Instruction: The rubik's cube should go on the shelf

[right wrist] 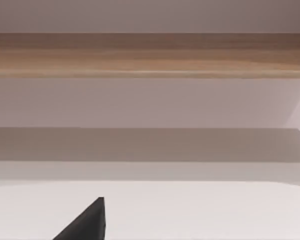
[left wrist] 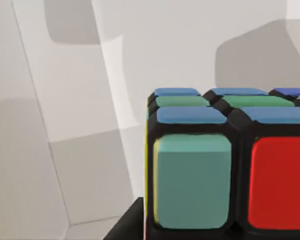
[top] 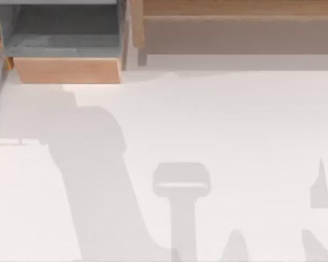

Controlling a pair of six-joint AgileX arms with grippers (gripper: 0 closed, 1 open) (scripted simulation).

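No legible text — no labels.

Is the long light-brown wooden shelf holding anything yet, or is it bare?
Bare, as far as visible. The long light-brown wooden shelf carries nothing on its ledge, and the coloured rubik's cube appears close up in the left wrist view.

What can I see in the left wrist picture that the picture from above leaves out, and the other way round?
The left wrist view alone has the rubik's cube up close, with blue, green, teal and red stickers. The top view alone has the shelf along the far edge and a grey-lined box compartment at the far left. Both share the pale table crossed by grey shadows.
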